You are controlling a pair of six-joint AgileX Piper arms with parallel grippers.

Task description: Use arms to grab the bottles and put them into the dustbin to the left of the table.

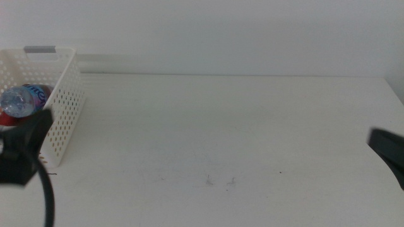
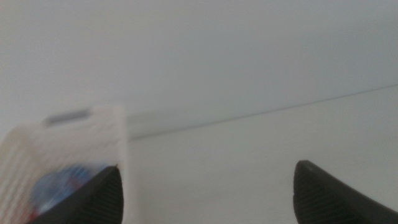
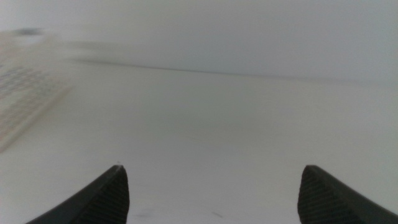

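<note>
The white perforated dustbin stands at the table's left edge. Inside it lie a clear water bottle with a blue label and a red can. My left gripper is open and holds nothing. It hovers just in front of the dustbin, and the blue-labelled bottle shows past one jaw. In the middle view the left arm is a dark shape at the lower left. My right gripper is open and empty, well above the table's right side, and its arm only shows at the edge.
The white table stretches wide between the two arms, with a few small dark scuffs near the front. A pale wall rises behind it. The dustbin appears blurred far off in the right wrist view.
</note>
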